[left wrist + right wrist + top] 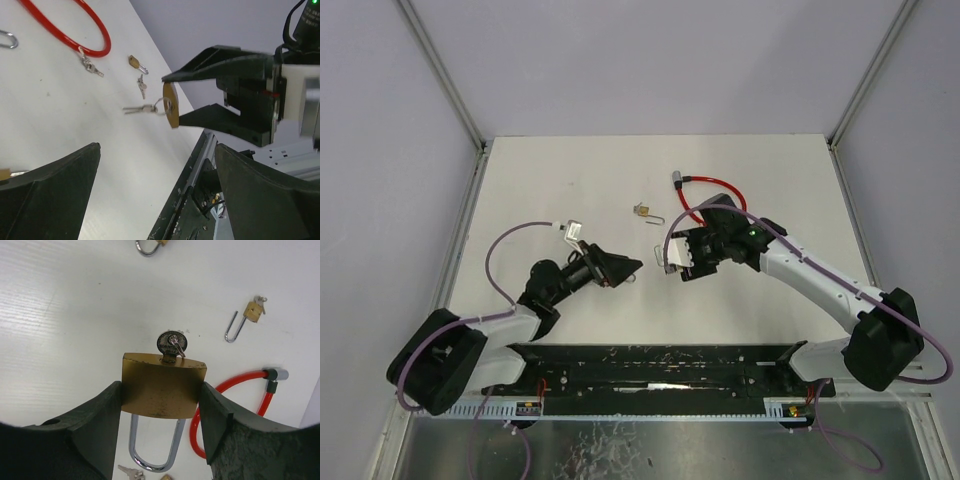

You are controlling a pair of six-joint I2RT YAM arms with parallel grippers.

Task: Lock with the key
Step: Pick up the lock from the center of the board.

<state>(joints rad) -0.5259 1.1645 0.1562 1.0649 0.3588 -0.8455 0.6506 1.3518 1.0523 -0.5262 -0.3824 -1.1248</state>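
Right wrist view
- Padlock [162, 387]: brass body at frame centre, lifted off the table [75, 315]. The shackle [152, 455] hangs at 6 o'clock; I cannot tell whether it is clicked home.
- Key [172, 343]: seated in the keyway, with its round head standing out at 12 o'clock of the body.
- Right gripper [161, 396]: part-way open, fingers pressed on the padlock's two narrow sides, holding it.
- Handling: the padlock looks stiff, dense and smooth-faced, so it could twist in the grip when the key is turned. The key is small and thin, and is best pinched across the flat of its head.
- Around: a small lock [252, 312] with its shackle open lies at 2 o'clock, and a red cable [235, 384] at 4 o'clock.

Left wrist view
- Left gripper [157, 150]: jaws wide, nothing between them, touching nothing, pointed at the padlock.
- Padlock: seen edge-on just above frame centre, between the right gripper's fingers.
- Spare keys [135, 108]: hang from the key's ring at 9 o'clock of the padlock, and may crowd the pinch.

Top view
- Grippers: they face each other at mid-table, tips near but apart. The left gripper [628, 268] is at 9 o'clock of the right gripper [678, 256].
- Padlock: at the right gripper's tip, key end toward the left gripper.
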